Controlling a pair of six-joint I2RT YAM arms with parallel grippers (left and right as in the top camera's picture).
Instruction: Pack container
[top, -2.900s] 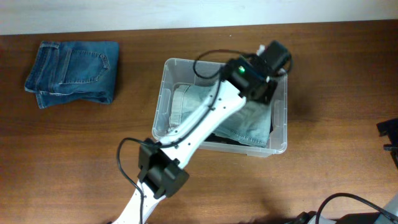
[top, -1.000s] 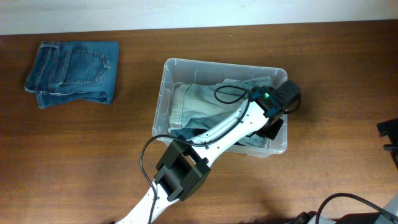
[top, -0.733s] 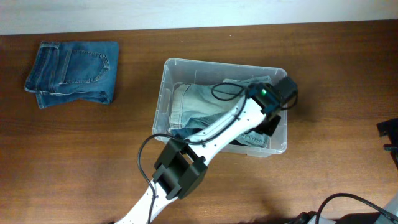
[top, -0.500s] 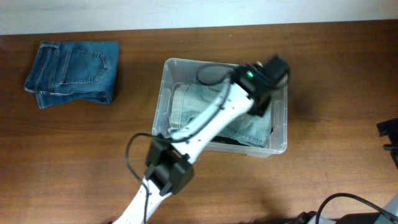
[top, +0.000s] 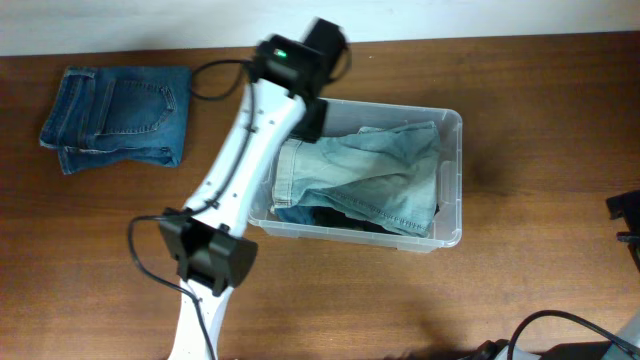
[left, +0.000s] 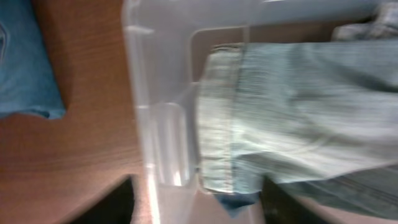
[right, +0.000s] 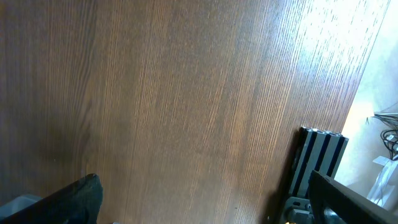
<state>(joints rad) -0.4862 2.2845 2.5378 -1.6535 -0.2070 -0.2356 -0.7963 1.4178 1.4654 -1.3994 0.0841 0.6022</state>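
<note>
Clear plastic container sits mid-frame on the table, pale jeans inside; my left pincer hovers over its upper-left corner, half open and empty; my right pincer gapes too, holding nothing.

Overhead looks straight down on the container from high up. Left wrist sits close above its left end wall, which both views share. Right wrist faces table wood off to its right.

Jeans lie in container mid-table; 2nd folded pair well apart to its left.
</note>
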